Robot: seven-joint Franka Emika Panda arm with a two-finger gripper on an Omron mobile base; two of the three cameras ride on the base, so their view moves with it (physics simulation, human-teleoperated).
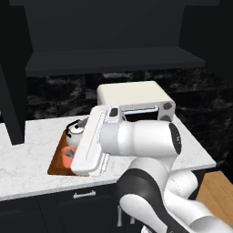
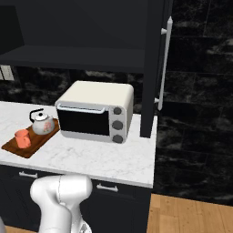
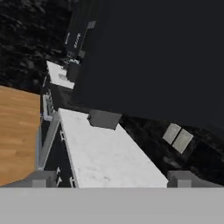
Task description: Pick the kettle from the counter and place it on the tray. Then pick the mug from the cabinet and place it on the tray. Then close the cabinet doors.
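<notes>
Right base view: kettle (image 2: 43, 123) and mug (image 2: 22, 138) sit side by side on the tray (image 2: 28, 146) (desk (image 2: 113, 157) beneath); jaws released, holding nothing.

Flat, even rendered light with no clear source. The white counter (image 1: 27, 150) and toaster oven (image 2: 98, 109) read bright, while the cabinet (image 1: 113, 36) and back wall sink into near-black. Shadows are faint, glare none, and all pictures look soft and coarse.

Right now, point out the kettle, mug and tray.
kettle (image 2: 43, 124), right base view, its round body.
mug (image 2: 22, 139), right base view, its side.
tray (image 2: 32, 145), right base view, bare board in front.
</notes>
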